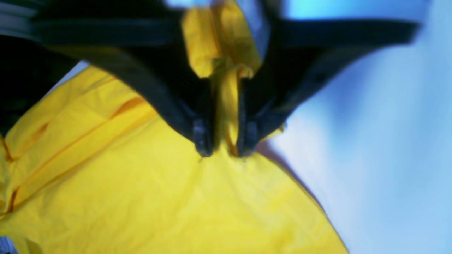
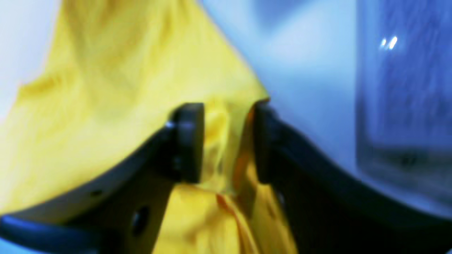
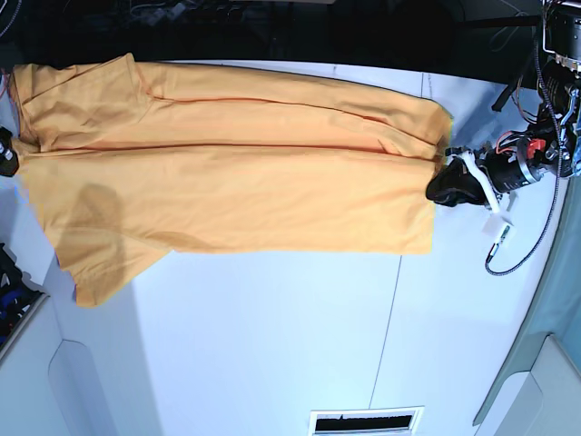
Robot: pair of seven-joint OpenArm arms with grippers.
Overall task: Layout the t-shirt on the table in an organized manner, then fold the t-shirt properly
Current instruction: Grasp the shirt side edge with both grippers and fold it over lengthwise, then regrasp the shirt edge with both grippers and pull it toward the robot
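The orange-yellow t-shirt lies spread lengthwise across the far part of the white table, with long creases along it. My left gripper is at the shirt's right edge. In the left wrist view the left gripper has its fingers slightly parted around a bunched fold of the shirt. My right gripper is barely in view at the shirt's left end. In the right wrist view the right gripper has its pads apart, and a loose fold of the shirt stands between them.
A thin dark seam crosses the table on the right. A slotted white panel sits at the near edge. A cable hangs beside the left arm. Dark gear lies at the left edge.
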